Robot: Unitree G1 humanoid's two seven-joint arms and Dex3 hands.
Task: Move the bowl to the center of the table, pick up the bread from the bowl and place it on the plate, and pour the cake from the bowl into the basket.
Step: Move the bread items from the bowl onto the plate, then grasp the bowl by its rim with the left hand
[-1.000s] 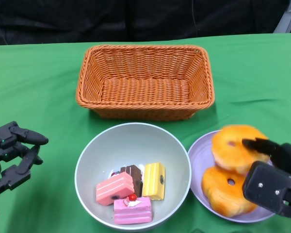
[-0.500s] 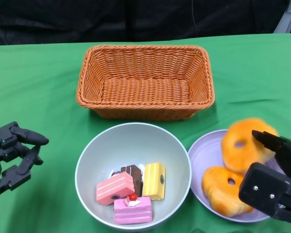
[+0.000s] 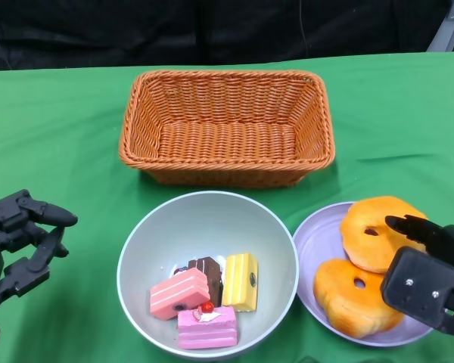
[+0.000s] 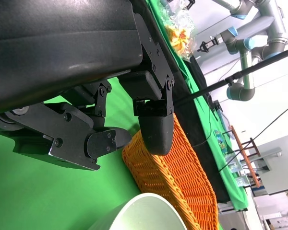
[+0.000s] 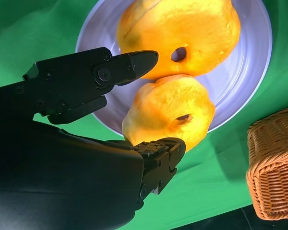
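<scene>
The grey-green bowl (image 3: 136,242) stands at the front middle of the table and holds several cake pieces (image 3: 204,299). Right of it, two orange ring breads lie on the lilac plate (image 3: 314,242). My right hand (image 3: 427,276) has let go of the farther bread (image 3: 371,231), which rests on the plate and leans on the nearer bread (image 3: 348,295). The right wrist view shows this bread (image 5: 168,112) between a finger and the thumb of that hand (image 5: 86,143). My left hand (image 3: 19,242) hovers left of the bowl with fingers apart and nothing in them.
The empty orange wicker basket (image 3: 227,125) stands behind the bowl, close to its far rim. Green cloth covers the table, with a black backdrop behind it. The left wrist view shows the basket (image 4: 177,177) and the bowl's rim (image 4: 144,213).
My right hand has carried the bread rightward and down onto the plate, where it now rests against the other bread. The left hand and the bowl have stayed put.
</scene>
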